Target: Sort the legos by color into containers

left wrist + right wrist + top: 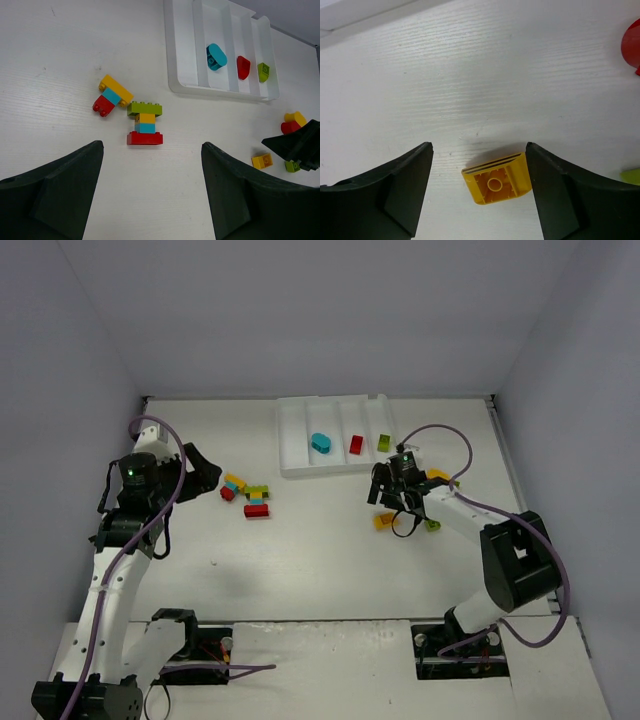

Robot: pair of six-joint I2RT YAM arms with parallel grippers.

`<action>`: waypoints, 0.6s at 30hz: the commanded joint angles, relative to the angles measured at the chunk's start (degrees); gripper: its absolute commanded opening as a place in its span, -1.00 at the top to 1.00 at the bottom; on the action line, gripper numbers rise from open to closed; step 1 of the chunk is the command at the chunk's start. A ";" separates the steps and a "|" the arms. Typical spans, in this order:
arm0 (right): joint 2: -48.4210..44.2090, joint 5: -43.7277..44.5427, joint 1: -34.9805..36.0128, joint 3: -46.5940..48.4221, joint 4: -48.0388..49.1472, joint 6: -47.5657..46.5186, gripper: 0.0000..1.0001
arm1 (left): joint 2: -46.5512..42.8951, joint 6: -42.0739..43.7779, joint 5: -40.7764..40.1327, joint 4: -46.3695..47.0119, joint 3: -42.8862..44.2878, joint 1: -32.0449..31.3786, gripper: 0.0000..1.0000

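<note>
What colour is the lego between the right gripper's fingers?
The lego is yellow, clearest in right wrist view.

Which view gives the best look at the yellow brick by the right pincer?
Right wrist. The yellow brick is large and sharp, hollow underside up, inside the open right pincer. In top external the brick is a tiny speck beside the pincer; in left wrist the brick sits small near the right edge.
</note>
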 commanded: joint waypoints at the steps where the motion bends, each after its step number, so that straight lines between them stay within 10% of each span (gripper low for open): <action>1: -3.69 4.02 0.76 -0.65 0.34 -0.09 -0.45 | 0.28 -0.49 0.76 3.07 2.16 0.24 -0.45; 18: -7.03 16.50 4.72 -6.90 -4.75 24.86 -0.57 | -0.16 -0.23 1.03 3.42 1.90 0.24 -0.45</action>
